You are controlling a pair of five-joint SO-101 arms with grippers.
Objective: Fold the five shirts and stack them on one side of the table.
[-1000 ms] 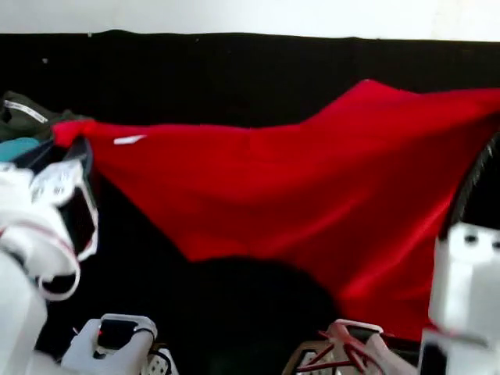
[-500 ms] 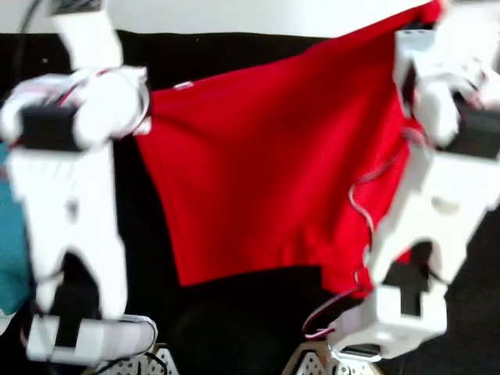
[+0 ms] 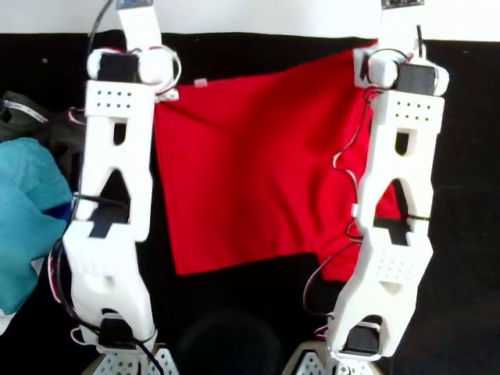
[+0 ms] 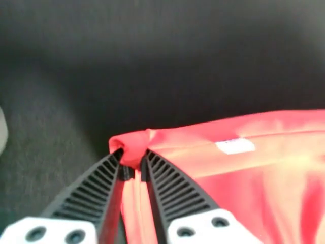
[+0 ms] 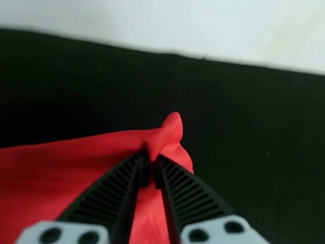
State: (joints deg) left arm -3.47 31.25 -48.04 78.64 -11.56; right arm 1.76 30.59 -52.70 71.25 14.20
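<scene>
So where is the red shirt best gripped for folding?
I'd say at its two far corners, one per gripper, coming from the near side over the cloth. The red shirt is spread out, and the left gripper and right gripper each pinch a bunched corner there.

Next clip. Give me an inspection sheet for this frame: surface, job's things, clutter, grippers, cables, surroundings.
Surface: black cloth-covered table.
Job's things: red fabric shirt stretched between the two arms; crumpled teal shirt at the table edge beside the left arm; dark garment behind it.
Clutter: nothing seen.
Grippers: left gripper shut on a far corner of the red shirt, near its white label; right gripper shut on the other far corner.
Cables: red and white wires along the right arm; black cable looping by the left arm.
Surroundings: white wall beyond the table.
</scene>
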